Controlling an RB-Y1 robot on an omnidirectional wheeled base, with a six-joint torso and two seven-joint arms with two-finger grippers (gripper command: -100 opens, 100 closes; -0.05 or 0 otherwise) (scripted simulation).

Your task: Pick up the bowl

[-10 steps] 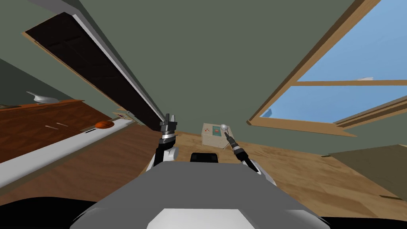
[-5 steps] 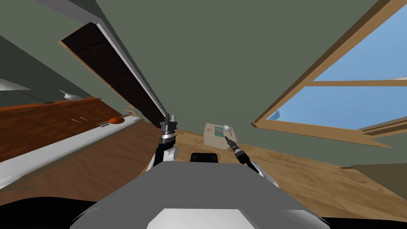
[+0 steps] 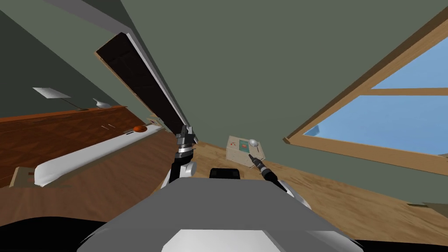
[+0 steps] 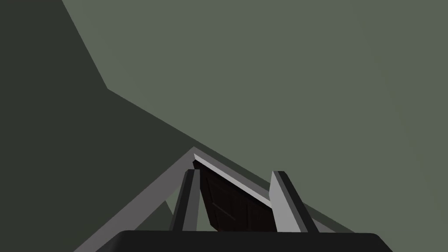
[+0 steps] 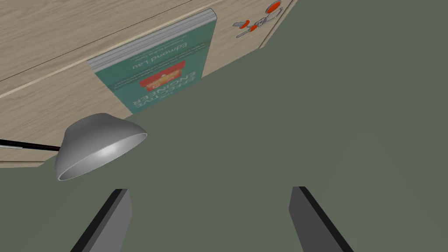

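There are two grippers: the left gripper (image 3: 186,127) sits just left of the middle of the frame and the right gripper (image 3: 250,155) just right of it. Each one has two fingers (image 5: 116,218), so that makes four fingers in all. There is one small wood cabinet (image 3: 237,155) in the middle of the frame. On it lie one green book (image 5: 159,65) and some little orange and grey bits (image 5: 258,19), too small to count. There is one grey lamp (image 5: 98,144). There is one orange bowl (image 3: 139,128) at the middle left, one dark door (image 3: 140,83) at the upper left, and one window (image 3: 393,122) at the right
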